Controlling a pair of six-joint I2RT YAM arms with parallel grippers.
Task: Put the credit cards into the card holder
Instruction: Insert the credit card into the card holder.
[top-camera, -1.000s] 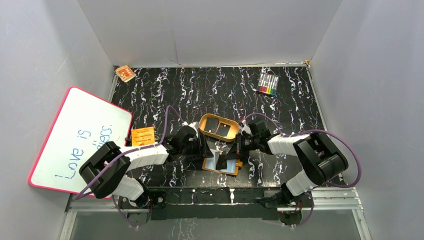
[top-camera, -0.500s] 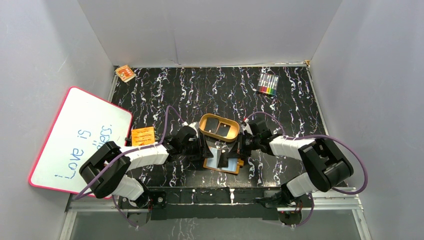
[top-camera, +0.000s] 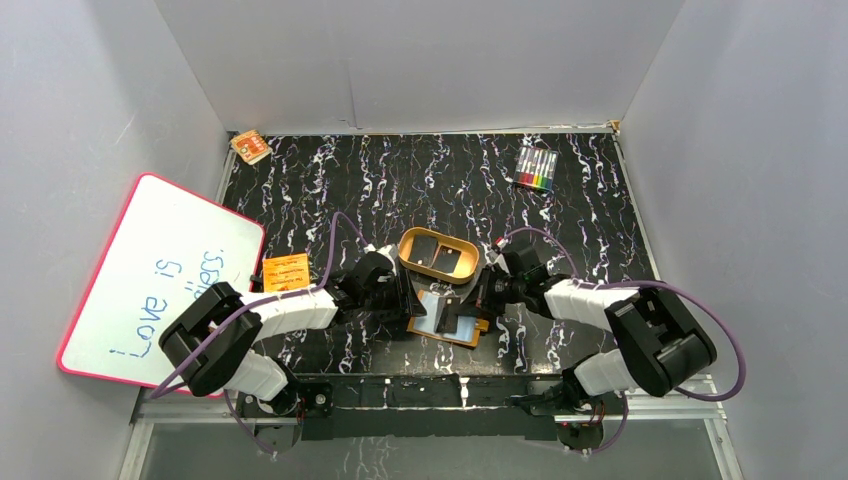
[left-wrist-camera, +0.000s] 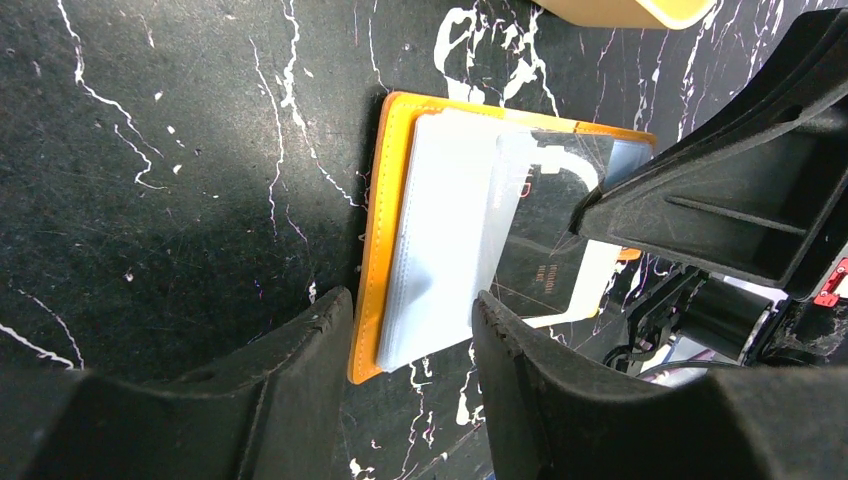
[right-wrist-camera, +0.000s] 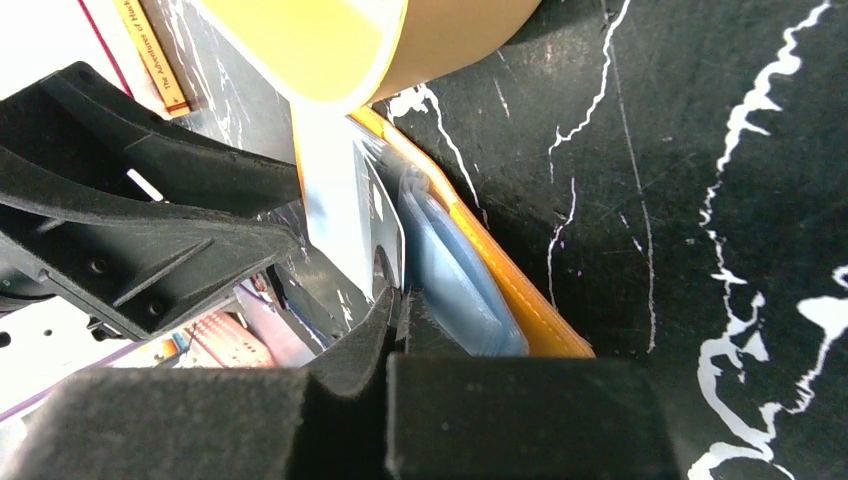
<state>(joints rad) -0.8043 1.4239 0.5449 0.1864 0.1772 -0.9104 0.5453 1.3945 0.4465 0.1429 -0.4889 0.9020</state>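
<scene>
The card holder (top-camera: 432, 322) lies open on the table, orange cover down and pale blue sleeves up; it also shows in the left wrist view (left-wrist-camera: 372, 230) and the right wrist view (right-wrist-camera: 505, 290). My right gripper (top-camera: 478, 300) (right-wrist-camera: 400, 300) is shut on the edge of a black credit card (left-wrist-camera: 545, 265) (right-wrist-camera: 345, 200), which lies slanted over the sleeves, partly under a clear sleeve. My left gripper (top-camera: 408, 300) (left-wrist-camera: 410, 330) is open, its fingers straddling the holder's corner. Two more black cards (top-camera: 436, 253) lie in the tan oval tray (top-camera: 405, 258).
The tray lies just beyond the holder's far edge (right-wrist-camera: 440, 40). An orange booklet (top-camera: 285, 271) lies behind my left arm, a whiteboard (top-camera: 160, 270) leans at the left wall. A marker pack (top-camera: 535, 168) and a small orange item (top-camera: 250, 146) lie at the back.
My right gripper has shifted slightly with the card, and the card now lies flatter and further over the holder's sleeves. My left gripper has stayed at the holder's left edge.
</scene>
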